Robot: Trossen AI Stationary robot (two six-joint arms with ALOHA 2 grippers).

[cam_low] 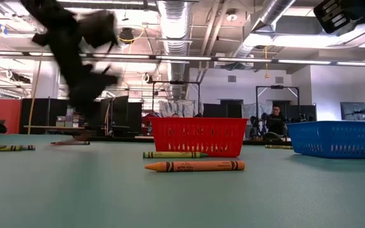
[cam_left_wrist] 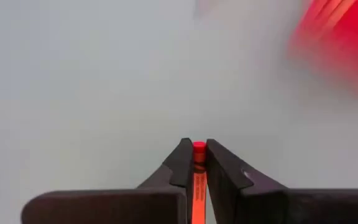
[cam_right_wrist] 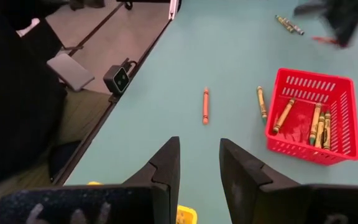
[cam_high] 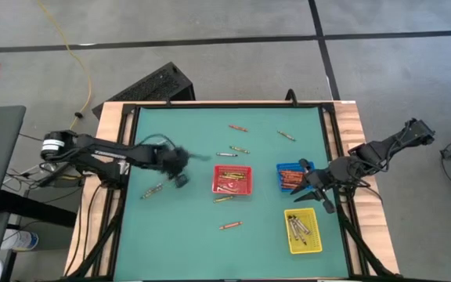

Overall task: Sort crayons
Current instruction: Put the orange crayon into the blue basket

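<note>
Left pincer: over the green surface, at about 9 o'clock from the red tray and near it. Motion-blurred in the high and low views. In the left wrist view its fingers are clenched on an orange-red crayon, held lengthwise between them with the tip showing just past the fingertips.

Right pincer: by the blue tray, at roughly 4 o'clock from its middle and at 12 o'clock from the yellow tray. Right wrist view shows its fingers parted, nothing between them; released.

Crayons, placement from the high view:
- Several lie inside the red tray; yellowish sticks visible there in the right wrist view.
- Orange-red ones fill the blue tray.
- Grey-silver ones lie in the yellow tray.
- Loose on the surface: one at 12 o'clock from the red tray, two more between that one and the tray, one at 12 o'clock from the blue tray, two at 7 o'clock from the left pincer, one just beside the red tray's 6 o'clock edge, one orange further out at 6 o'clock.

Low view: the orange crayon lies nearest the camera, a yellowish-green one behind it against the red tray.
</note>
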